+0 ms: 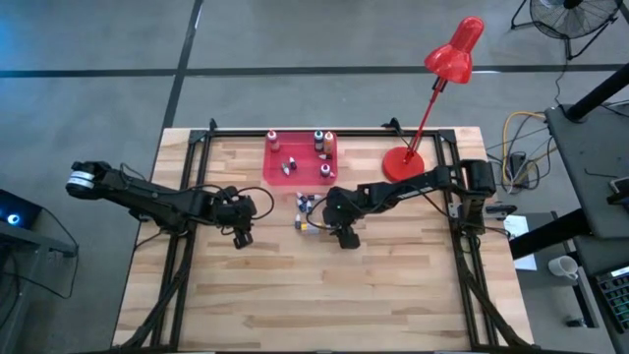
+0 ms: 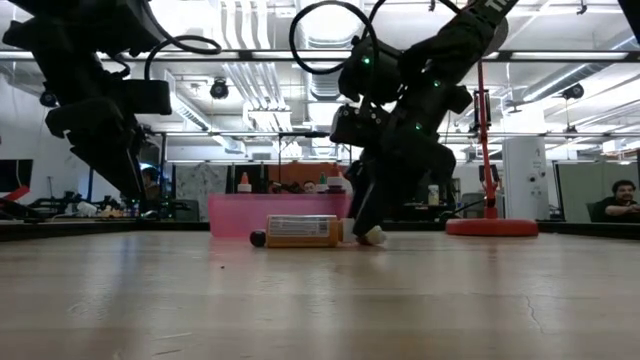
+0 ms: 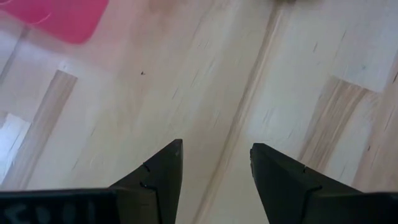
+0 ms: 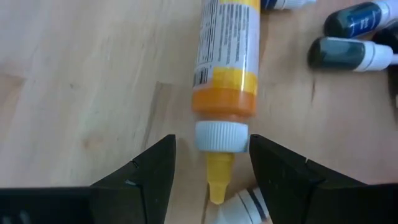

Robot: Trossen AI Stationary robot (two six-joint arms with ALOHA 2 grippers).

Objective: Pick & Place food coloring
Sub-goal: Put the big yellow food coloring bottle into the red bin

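Several food coloring bottles (image 1: 307, 214) loose on the table (image 1: 295, 295) before the tray (image 1: 285, 177), perhaps four upright inside.

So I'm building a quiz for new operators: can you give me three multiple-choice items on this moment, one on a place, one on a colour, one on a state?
1. Where is the right gripper?
A. over the tray
B. at the orange bottle's cap
C. by the lamp

2. What colour is the tray?
A. blue
B. pink-red
C. green

3. How is the orange bottle resting?
A. upright
B. lying on its side
C. hanging from a gripper

Key:
1 B: its fingers flank the white cap.
2 B: the high view shows it.
3 B: it lies flat on the table.

The left gripper waits open above bare wood.
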